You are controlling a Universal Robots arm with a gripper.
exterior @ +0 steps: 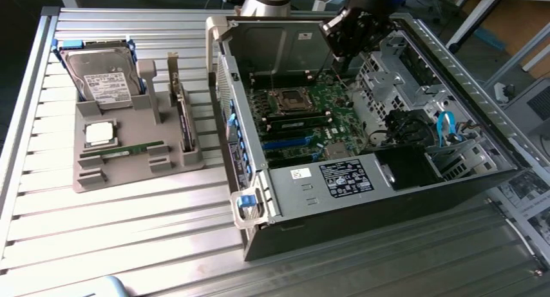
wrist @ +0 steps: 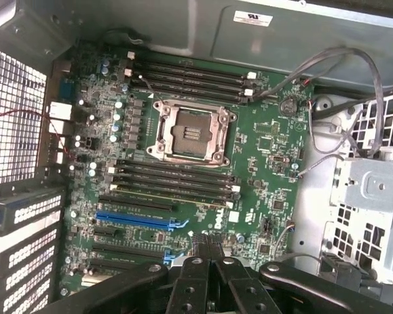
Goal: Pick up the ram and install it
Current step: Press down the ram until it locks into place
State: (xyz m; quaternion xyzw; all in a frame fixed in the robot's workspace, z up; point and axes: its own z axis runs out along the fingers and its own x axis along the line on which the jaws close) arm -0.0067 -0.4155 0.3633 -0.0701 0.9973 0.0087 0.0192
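The ram [exterior: 131, 149], a thin green stick, lies flat in a slot of the grey holder [exterior: 94, 178] on the exterior view's left, beside the square silver CPU chip [exterior: 100, 133]. My gripper [exterior: 348, 46] hangs over the back of the open computer case [exterior: 361, 200], far from the ram. In the wrist view the gripper [wrist: 207, 245] is shut, its fingers pressed together with nothing between them. It looks straight down on the green motherboard [wrist: 268, 137]. Black memory slots [wrist: 173, 180] run on both sides of the open CPU socket [wrist: 191, 134].
A big silver hard drive [exterior: 105, 79] stands at the back of the holder, and an upright card [exterior: 182, 120] sits on its right side. Loose cables [wrist: 327, 72] and a metal drive cage [exterior: 404, 71] crowd the case's far side. The table is ribbed aluminium [exterior: 129, 245].
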